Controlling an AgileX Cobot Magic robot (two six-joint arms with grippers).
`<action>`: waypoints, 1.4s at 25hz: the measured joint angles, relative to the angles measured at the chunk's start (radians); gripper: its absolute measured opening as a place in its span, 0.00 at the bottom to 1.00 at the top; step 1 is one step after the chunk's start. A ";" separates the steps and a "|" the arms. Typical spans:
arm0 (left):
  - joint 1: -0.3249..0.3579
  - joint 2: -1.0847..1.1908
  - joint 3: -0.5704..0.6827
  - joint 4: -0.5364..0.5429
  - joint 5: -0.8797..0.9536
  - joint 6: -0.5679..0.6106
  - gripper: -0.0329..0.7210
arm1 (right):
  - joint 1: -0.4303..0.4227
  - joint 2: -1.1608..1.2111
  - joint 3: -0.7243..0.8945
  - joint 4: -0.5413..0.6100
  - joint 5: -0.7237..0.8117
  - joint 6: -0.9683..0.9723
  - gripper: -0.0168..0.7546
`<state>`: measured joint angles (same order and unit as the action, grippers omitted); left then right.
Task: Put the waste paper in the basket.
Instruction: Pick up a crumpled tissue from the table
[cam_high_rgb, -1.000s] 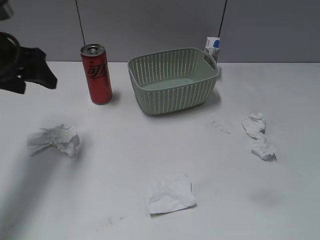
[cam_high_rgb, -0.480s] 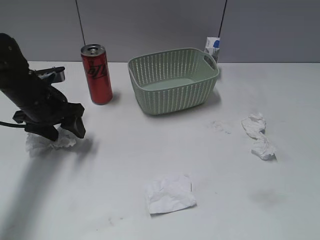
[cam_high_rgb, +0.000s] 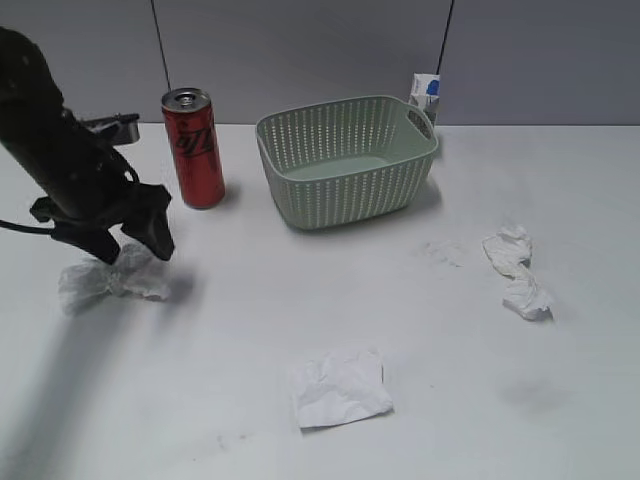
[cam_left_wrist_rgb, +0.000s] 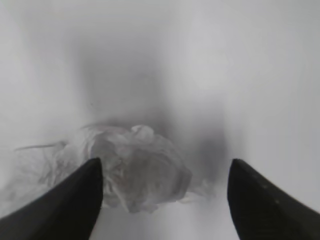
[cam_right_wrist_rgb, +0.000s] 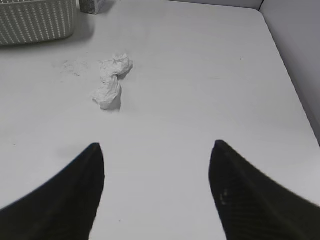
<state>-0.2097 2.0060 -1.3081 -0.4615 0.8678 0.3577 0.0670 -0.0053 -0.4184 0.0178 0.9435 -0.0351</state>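
Three white waste paper wads lie on the white table. The left wad (cam_high_rgb: 110, 282) sits under my left gripper (cam_high_rgb: 132, 252), which is open with its fingers either side of the wad (cam_left_wrist_rgb: 135, 170). A flatter squarish wad (cam_high_rgb: 340, 388) lies at the front middle. A third wad (cam_high_rgb: 516, 272) lies at the right and shows in the right wrist view (cam_right_wrist_rgb: 111, 80). The sage-green basket (cam_high_rgb: 345, 160) stands at the back middle and looks empty. My right gripper (cam_right_wrist_rgb: 157, 160) is open and empty, out of the exterior view.
A red drink can (cam_high_rgb: 194, 148) stands left of the basket, close to my left arm. A small white-and-blue carton (cam_high_rgb: 424, 92) stands behind the basket. The table's right edge (cam_right_wrist_rgb: 295, 95) meets a grey wall.
My left arm came in from the left and dropped onto the left wad. Its open fingers now straddle the wad, which has shifted a little.
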 joint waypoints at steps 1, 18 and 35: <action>0.000 -0.013 -0.021 0.011 0.024 0.000 0.83 | 0.000 0.000 0.000 0.000 0.000 0.000 0.67; 0.057 -0.542 -0.010 0.418 0.200 -0.196 0.83 | 0.000 0.000 0.000 0.000 0.000 0.000 0.67; 0.057 -1.365 0.568 0.434 0.063 -0.199 0.83 | 0.000 0.000 0.000 0.000 0.000 0.000 0.67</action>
<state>-0.1523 0.6415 -0.7399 -0.0272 0.9308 0.1584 0.0670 -0.0053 -0.4184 0.0178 0.9435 -0.0351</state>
